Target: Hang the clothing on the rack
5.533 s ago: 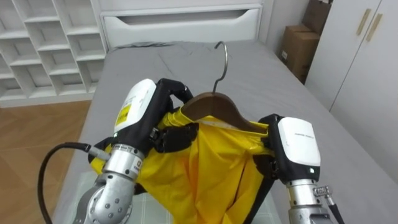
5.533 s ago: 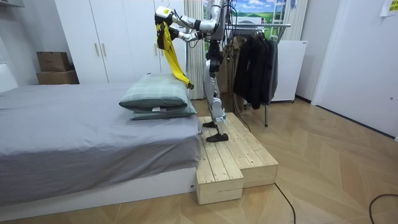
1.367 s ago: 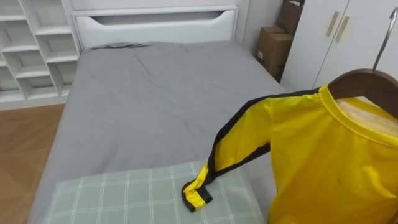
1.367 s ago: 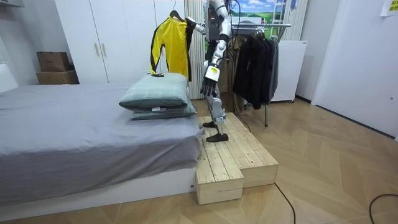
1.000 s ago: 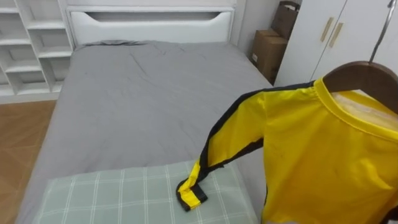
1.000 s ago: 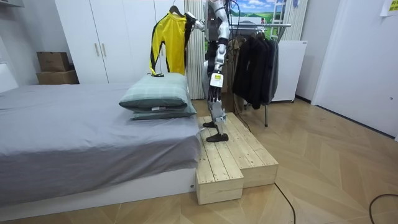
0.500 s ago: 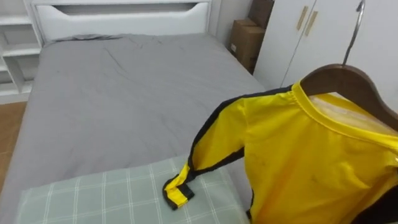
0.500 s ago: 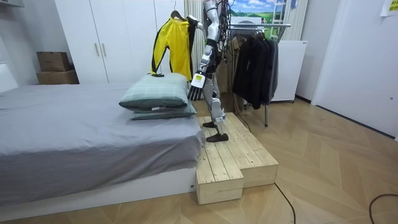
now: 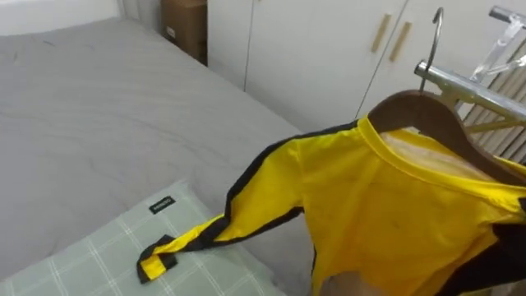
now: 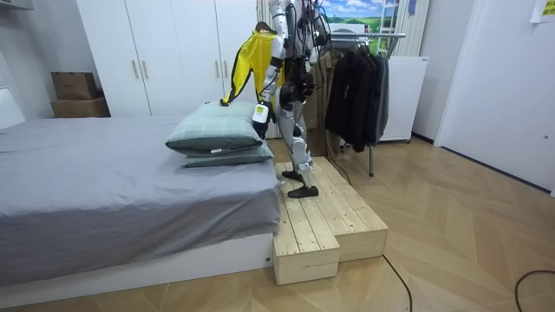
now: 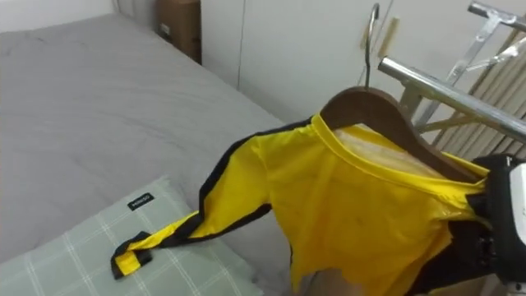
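Note:
A yellow shirt (image 9: 394, 214) with black trim hangs on a brown wooden hanger (image 9: 411, 111) whose metal hook (image 9: 436, 33) points up. My right hand (image 11: 505, 205) is at the hanger's right end, shut on it under the shirt's shoulder, and holds it aloft. The silver rail (image 9: 472, 86) of the clothes rack runs just behind the hanger, and the hook is off it. One sleeve trails down, its cuff (image 9: 156, 261) lying on the green checked pillow (image 9: 99, 255). In the room view my left hand (image 10: 260, 114) hangs open by my side.
I stand on a wooden platform (image 10: 325, 212) between the grey bed (image 9: 82, 107) and the rack, which carries dark clothes (image 10: 355, 87). White wardrobe doors (image 9: 329, 49) stand behind the shirt, and a cardboard box (image 9: 185, 25) sits beside them.
I have turned to my right, so the rack's rail has come into view. The shirt swung round with me, its cuff still on the pillow. My left arm dropped to my side.

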### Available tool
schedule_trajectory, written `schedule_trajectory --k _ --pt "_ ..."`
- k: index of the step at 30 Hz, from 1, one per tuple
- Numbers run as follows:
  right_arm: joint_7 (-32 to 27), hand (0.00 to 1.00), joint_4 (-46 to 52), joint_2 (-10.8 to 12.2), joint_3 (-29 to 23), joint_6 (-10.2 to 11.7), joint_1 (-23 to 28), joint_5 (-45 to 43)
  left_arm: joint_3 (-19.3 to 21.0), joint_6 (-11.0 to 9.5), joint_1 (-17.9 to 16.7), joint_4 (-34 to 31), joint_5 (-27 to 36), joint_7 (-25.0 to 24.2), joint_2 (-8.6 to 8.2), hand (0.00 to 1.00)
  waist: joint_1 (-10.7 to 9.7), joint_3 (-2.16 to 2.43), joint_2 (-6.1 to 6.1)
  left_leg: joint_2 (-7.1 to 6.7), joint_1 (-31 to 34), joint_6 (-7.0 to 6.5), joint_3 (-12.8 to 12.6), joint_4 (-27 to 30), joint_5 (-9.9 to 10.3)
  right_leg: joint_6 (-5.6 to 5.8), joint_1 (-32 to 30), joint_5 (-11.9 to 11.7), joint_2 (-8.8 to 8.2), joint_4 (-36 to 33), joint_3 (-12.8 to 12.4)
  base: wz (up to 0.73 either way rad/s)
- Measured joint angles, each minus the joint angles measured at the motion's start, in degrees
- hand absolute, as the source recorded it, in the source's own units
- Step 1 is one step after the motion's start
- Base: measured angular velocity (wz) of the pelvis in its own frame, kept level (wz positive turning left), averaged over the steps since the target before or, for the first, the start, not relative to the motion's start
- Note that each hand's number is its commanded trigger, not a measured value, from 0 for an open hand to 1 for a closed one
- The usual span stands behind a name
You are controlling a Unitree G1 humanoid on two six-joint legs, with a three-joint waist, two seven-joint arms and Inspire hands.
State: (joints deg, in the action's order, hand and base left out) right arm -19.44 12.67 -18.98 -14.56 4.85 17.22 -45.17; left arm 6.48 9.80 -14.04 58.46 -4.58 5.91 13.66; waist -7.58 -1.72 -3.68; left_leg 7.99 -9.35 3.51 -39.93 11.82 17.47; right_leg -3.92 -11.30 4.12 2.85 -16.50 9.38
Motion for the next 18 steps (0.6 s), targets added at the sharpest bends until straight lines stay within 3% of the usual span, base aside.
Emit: schedule_trajectory --k 3,5,6,7,8,9,10,11,12,13,14,15,16,17,18 --pt "2.03 1.00 0.65 0.17 1.11 -0.43 -0.02 -0.01 0.13 2.96 -0.26 0.00 -0.18 1.47 0.26 0.00 -0.27 0.16 -0.53 1.56 0.13 1.23 -2.62 3.56 0.89 -1.36 -0.86 0.64 1.20 -1.25 -0.72 -0.57" --pt "3.00 1.00 1.08 0.27 2.45 -1.48 -0.43 -0.04 0.14 4.24 -0.47 0.02 -0.60 2.35 1.02 0.00 0.02 0.24 -1.51 3.32 0.69 1.61 -3.30 9.63 1.15 -2.25 -0.93 1.59 2.01 -2.14 -2.34 -0.49" --pt "3.47 1.00 1.07 0.30 3.34 -1.19 -1.00 -0.14 0.15 4.48 -1.22 0.02 -0.75 2.55 1.37 0.00 0.12 0.24 -2.16 5.56 1.77 1.55 -2.68 16.05 1.10 -2.56 -0.67 2.41 2.90 -2.71 -4.34 -0.66" --pt "3.46 1.00 1.07 0.29 3.83 -0.89 -1.85 -0.16 0.25 4.71 -2.32 0.02 -0.95 2.63 1.35 0.00 0.76 0.18 -2.09 7.39 3.09 0.76 -0.41 22.15 0.63 -2.93 -0.44 2.82 4.04 -3.51 -6.57 -0.78" --pt "3.42 1.00 1.06 0.30 4.17 -0.73 -2.34 -0.16 0.29 4.91 -2.89 0.02 -1.19 2.64 1.34 0.00 1.14 0.13 -1.97 7.83 3.86 -0.02 1.63 24.49 0.14 -2.95 -0.17 2.90 4.82 -3.48 -7.82 -1.04" --pt "3.25 1.00 1.14 0.36 5.14 -0.76 -3.08 -0.12 0.58 5.44 -3.92 0.16 -1.25 2.76 1.35 0.00 1.68 0.09 -1.80 8.10 5.92 -1.26 6.70 28.11 -1.17 -4.00 0.92 2.55 5.76 -3.00 -10.57 -0.86" --pt "3.07 1.00 1.17 0.37 5.55 -0.87 -3.09 -0.07 0.78 5.77 -4.14 0.30 -1.57 2.88 1.36 0.00 1.70 0.13 -1.91 7.69 7.07 -1.59 9.82 29.19 -1.42 -4.37 1.26 2.47 6.14 -2.84 -11.71 -0.89" --pt "2.67 1.00 1.12 0.37 6.31 -1.40 -3.06 0.04 0.68 6.21 -4.13 0.57 -2.45 3.17 1.34 0.00 1.89 0.19 -2.44 5.10 9.55 -1.64 17.15 29.12 -0.44 -4.53 1.51 2.33 6.29 -2.94 -13.64 -0.79" --pt "2.51 1.00 1.13 0.38 7.12 -1.86 -3.07 0.14 0.50 6.43 -4.24 0.68 -2.65 3.52 1.01 0.00 2.70 0.18 -2.88 2.79 11.48 -1.57 20.90 27.65 0.20 -4.71 1.86 2.06 6.64 -2.87 -16.27 -1.01" --pt "2.35 1.00 1.13 0.36 8.02 -2.16 -3.16 0.65 0.50 6.69 -4.39 0.69 -2.65 3.76 0.36 0.00 3.49 0.18 -3.19 0.03 13.24 -1.61 24.75 24.74 0.28 -4.61 2.29 1.40 7.75 -2.76 -21.26 -0.87" --pt "1.98 1.00 1.03 0.31 8.58 -2.36 -3.26 1.03 0.51 6.97 -4.38 0.68 -2.64 3.81 -0.04 0.00 3.50 0.15 -3.31 -1.58 14.02 -1.63 27.06 22.40 0.27 -4.44 2.36 1.08 8.39 -2.59 -23.93 -0.82" --pt "1.66 1.00 0.64 0.31 9.63 -2.47 -3.58 1.91 0.57 7.61 -4.33 0.68 -2.65 3.93 -0.79 0.00 3.60 0.29 -3.40 -4.68 15.19 -1.91 31.23 16.62 0.07 -3.84 2.98 0.52 9.65 -2.07 -29.79 -0.79" --pt "1.66 1.00 0.51 0.34 10.81 -2.82 -4.39 2.06 0.72 7.90 -4.33 0.68 -2.69 3.92 -1.60 0.00 3.58 0.35 -3.33 -7.08 15.86 -2.33 33.70 10.92 -0.53 -2.98 3.64 -0.05 10.95 -0.89 -36.16 -0.87" --pt "1.66 1.00 0.50 0.35 11.44 -3.06 -4.84 2.01 0.85 8.08 -4.30 0.68 -2.73 3.93 -2.01 0.00 3.55 0.42 -3.21 -8.09 16.11 -2.56 34.56 8.63 -1.51 -2.54 4.19 -0.34 11.58 0.19 -39.52 -0.98" --pt "1.65 1.00 0.50 0.25 12.42 -3.26 -5.45 1.93 1.19 8.35 -4.18 0.67 -2.83 3.96 -2.88 0.00 3.52 0.68 -2.69 -9.52 16.55 -2.99 36.16 5.30 -3.71 -1.21 5.55 -1.20 12.31 3.29 -45.99 -1.02"
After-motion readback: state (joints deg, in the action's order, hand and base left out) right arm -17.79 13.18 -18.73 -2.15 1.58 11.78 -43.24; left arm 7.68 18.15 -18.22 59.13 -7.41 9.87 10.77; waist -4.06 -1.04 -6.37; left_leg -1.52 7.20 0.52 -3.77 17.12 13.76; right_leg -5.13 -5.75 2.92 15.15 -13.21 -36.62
